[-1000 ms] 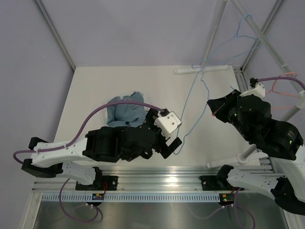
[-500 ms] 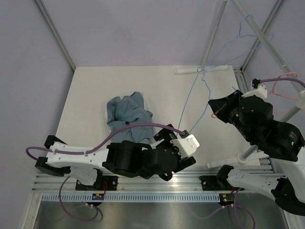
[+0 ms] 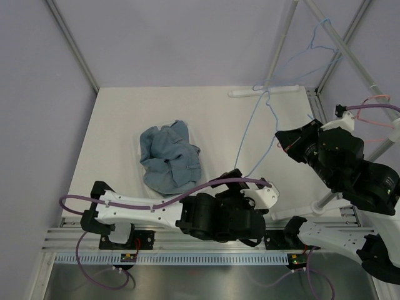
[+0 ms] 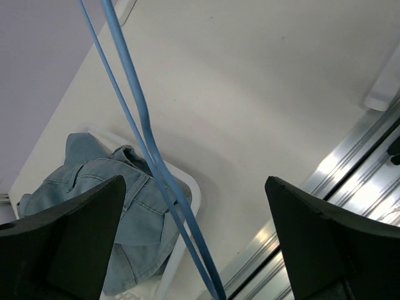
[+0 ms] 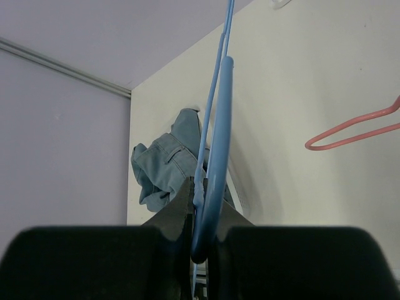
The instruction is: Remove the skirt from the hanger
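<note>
Left of the left hand (image 4: 194,182), well apart, crumpled skirt (image 4: 139,220).

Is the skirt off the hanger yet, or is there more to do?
It looks almost finished. The denim skirt lies crumpled in a white tray, clear of the blue hanger. The right gripper is clamped on the bare hanger. The left gripper is open, with the wire passing between its fingers. Probably only putting the hanger away is left.

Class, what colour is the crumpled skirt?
The skirt is faded light blue denim, clearest in the left wrist view.
</note>
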Robot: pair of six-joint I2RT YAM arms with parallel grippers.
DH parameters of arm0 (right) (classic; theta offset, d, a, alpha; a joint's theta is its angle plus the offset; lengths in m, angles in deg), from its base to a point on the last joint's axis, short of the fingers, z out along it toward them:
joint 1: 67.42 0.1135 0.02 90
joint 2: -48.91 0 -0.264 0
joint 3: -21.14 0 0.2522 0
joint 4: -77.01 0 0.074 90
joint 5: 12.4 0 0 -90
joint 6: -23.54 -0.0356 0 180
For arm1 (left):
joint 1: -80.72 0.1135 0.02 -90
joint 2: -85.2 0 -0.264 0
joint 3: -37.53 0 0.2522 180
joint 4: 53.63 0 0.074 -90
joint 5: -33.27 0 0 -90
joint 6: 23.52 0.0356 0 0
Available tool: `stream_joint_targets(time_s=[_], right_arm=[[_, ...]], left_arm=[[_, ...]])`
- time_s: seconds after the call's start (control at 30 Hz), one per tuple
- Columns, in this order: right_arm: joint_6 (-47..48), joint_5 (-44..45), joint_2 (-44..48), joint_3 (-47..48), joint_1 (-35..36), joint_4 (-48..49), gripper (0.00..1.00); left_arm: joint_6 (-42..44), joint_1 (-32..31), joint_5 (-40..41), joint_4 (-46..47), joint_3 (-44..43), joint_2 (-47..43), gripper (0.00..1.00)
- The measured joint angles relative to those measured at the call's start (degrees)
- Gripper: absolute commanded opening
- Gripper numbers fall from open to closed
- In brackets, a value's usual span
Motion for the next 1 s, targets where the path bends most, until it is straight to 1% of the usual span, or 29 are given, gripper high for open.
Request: stream_joint_targets(time_s=[0.13,0.33,0.47,0.5,0.53,0.6,0.63,0.73,0.77,0.83,0.87,0.9,0.93,0.97,1.0], right_arm=[[-0.26,0.00,0.07,0.00,0.00,-0.20,0.00],[-0.39,0.09,0.44,0.00,0.00,-0.81,0.00],[-0.52,0.09,0.37,0.00,0.00,-0.79,0.00],[-0.55,0.09,0.33,0.00,0.00,-0.79,0.00],[-0.59,0.09,0.28,0.00,0.00,-0.79,0.00],[-0.70,0.09,0.09,0.00,0.00,-0.76,0.00],[-0.72,0.09,-0.07,0.00,0.00,-0.79,0.00],[-1.01,0.07,-0.63,0.00,0.00,-0.76,0.00],[-1.14,0.07,-0.81,0.00,0.00,-0.74,0.00],[-1.29,0.04,-1.07,0.00,0.00,-0.72,0.00],[-1.38,0.02,-1.18,0.00,0.00,-0.72,0.00],[-1.49,0.02,-1.25,0.00,0.00,-0.68,0.00],[-1.60,-0.04,-1.25,0.00,0.00,-0.48,0.00],[-1.70,-0.11,-1.22,0.00,0.00,-0.26,0.03],[-1.70,-0.17,-1.18,0.00,0.00,-0.04,0.09]], left_arm=[[-1.42,0.00,3.50,-2.54,-0.81,2.23,0.93],[-3.28,-0.04,8.81,-4.44,-0.90,2.23,0.92],[-3.34,-0.20,10.64,-3.93,-0.59,1.51,0.85],[-3.30,-0.28,11.04,-3.69,-0.33,1.07,0.82],[-3.21,-0.39,11.54,-3.37,0.04,0.59,0.78],[-2.56,-0.70,12.33,-2.47,0.63,-0.26,0.72],[-2.05,-0.92,12.76,-1.84,1.03,-0.87,0.64],[-0.92,-1.38,13.73,-0.61,1.29,-1.53,0.54],[-0.61,-1.42,14.10,-0.26,1.33,-1.60,0.41],[-0.02,-1.46,14.51,0.35,1.46,-1.60,0.28],[0.31,-1.49,14.67,0.57,1.60,-1.60,0.12],[0.63,-1.49,14.84,0.87,1.68,-1.57,0.03],[0.57,-1.49,15.02,1.11,1.75,-1.57,0.00],[0.85,-1.49,15.23,1.29,1.84,-1.60,0.00],[1.05,-1.49,15.52,1.38,1.90,-1.60,0.00]])
